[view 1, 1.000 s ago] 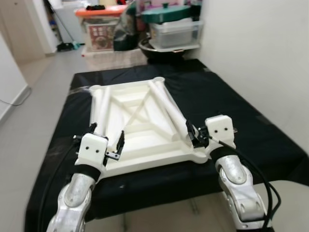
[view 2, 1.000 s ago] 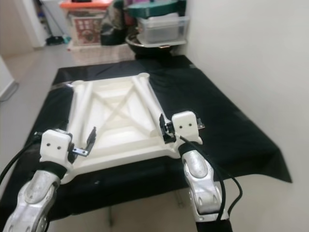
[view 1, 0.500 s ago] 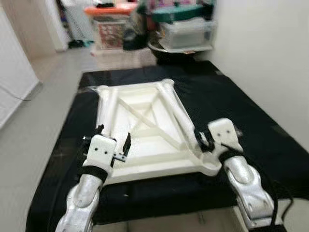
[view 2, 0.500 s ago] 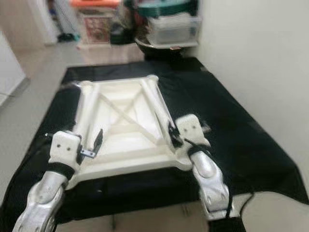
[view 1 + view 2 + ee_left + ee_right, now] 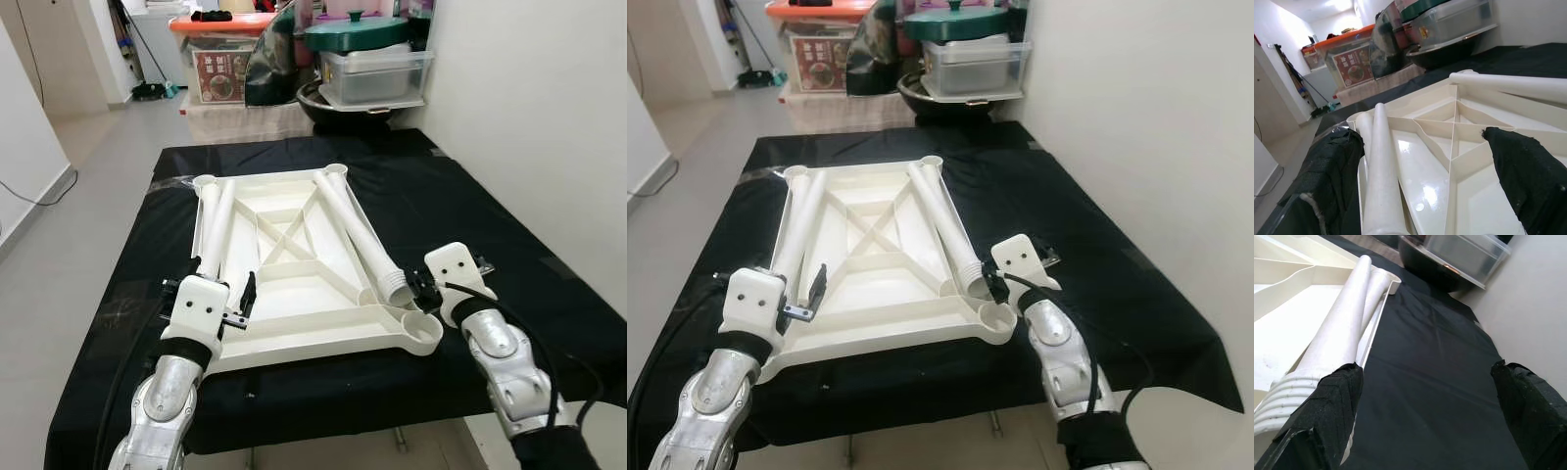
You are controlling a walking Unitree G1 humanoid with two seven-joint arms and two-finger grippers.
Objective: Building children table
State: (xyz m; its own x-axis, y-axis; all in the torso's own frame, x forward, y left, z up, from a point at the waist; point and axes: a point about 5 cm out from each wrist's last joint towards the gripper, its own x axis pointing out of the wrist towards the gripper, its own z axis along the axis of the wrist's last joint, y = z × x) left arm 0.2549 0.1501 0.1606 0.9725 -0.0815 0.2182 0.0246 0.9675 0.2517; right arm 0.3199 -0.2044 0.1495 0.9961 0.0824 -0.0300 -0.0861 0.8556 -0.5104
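A white children's table top lies upside down on the black-covered table. Four white legs rest on it. Two legs run along its left side. The other two lie on the right, one with its threaded end toward me. My left gripper is open over the near left edge, and the near end of a left leg lies between its fingers. My right gripper is open just right of the threaded end, above the near right corner socket.
Storage boxes, a clear bin with a green lid and a dark pot stand beyond the table's far end. A white wall runs close along the right. Open floor lies to the left.
The camera has shifted and steadied. My right gripper now sits a little right of a right leg's end, so the threaded end shows. The left gripper holds its place.
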